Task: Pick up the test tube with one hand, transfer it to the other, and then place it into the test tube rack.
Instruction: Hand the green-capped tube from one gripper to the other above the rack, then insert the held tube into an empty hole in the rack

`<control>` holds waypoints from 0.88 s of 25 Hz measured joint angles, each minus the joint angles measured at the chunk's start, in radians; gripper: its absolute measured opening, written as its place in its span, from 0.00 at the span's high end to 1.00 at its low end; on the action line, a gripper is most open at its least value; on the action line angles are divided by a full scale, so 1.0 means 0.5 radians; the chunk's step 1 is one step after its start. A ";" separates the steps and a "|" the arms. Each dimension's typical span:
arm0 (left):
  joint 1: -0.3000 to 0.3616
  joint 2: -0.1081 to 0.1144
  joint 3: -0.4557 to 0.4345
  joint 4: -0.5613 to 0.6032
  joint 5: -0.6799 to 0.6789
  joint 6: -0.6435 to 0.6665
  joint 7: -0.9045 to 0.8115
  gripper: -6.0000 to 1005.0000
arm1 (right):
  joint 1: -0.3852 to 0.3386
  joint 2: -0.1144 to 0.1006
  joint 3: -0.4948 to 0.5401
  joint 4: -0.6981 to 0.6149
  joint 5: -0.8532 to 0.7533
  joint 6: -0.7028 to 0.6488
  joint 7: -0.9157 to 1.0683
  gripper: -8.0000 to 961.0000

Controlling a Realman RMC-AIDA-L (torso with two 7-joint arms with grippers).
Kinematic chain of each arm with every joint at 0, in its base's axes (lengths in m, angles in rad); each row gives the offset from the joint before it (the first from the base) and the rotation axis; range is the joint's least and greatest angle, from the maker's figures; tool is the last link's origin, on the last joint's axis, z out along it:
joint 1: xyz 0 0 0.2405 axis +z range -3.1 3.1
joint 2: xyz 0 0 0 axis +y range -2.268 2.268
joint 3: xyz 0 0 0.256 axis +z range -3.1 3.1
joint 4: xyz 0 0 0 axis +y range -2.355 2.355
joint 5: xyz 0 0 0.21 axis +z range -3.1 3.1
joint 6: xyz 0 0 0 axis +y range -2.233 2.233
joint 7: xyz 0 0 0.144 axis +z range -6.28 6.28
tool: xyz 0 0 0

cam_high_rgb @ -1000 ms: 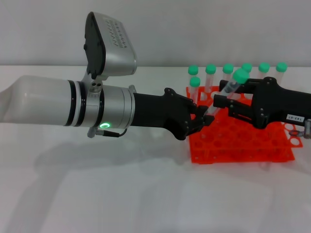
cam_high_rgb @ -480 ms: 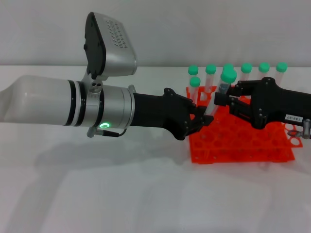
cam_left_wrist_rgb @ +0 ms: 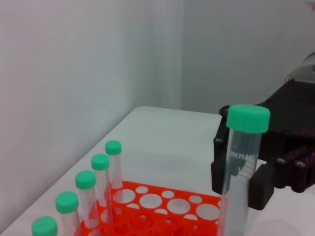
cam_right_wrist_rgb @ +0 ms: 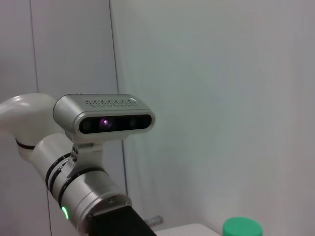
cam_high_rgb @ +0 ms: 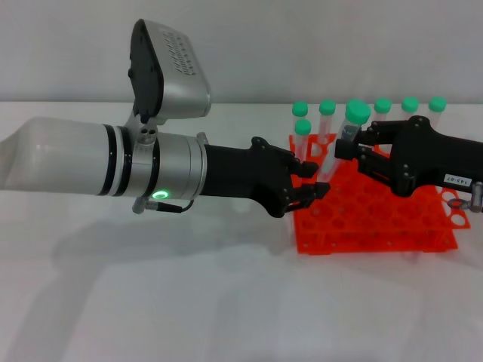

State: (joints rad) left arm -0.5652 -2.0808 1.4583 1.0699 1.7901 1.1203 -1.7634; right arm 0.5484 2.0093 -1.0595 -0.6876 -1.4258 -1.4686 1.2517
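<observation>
We see a plain white counter (cam_high_rgb: 226, 302); directly on it sits one bright orange-red plastic two-tier rack (cam_high_rgb: 377, 222) with round holes, toward its far right side.

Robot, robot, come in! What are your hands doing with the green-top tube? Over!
Right gripper shut on test tube, tilted over rack. Left gripper just opening at its lower end, letting go.
</observation>
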 joint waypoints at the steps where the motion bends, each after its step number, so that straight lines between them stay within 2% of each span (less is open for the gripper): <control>1: 0.002 -0.001 -0.002 0.000 -0.001 0.000 -0.002 0.81 | -0.001 0.000 -0.002 0.000 0.001 0.001 0.000 0.79; 3: 0.006 -0.002 -0.003 0.000 -0.009 0.000 -0.003 0.70 | -0.003 0.000 -0.004 0.000 0.002 0.004 0.000 0.79; 14: 0.058 -0.001 -0.026 0.012 -0.040 0.001 -0.001 0.27 | -0.005 0.000 -0.001 0.001 0.002 0.008 0.000 0.79; 17: 0.106 -0.002 -0.044 0.027 -0.075 0.002 -0.002 0.23 | -0.004 0.000 0.002 0.001 0.002 0.019 -0.004 0.79; 22: 0.321 -0.003 -0.189 0.119 -0.170 0.002 0.028 0.15 | 0.014 -0.002 0.001 0.003 0.002 0.080 -0.021 0.79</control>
State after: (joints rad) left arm -0.4045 -2.0821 1.3636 1.1293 1.7051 1.1214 -1.7494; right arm 0.5552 2.0084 -1.0592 -0.6863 -1.4250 -1.4284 1.2411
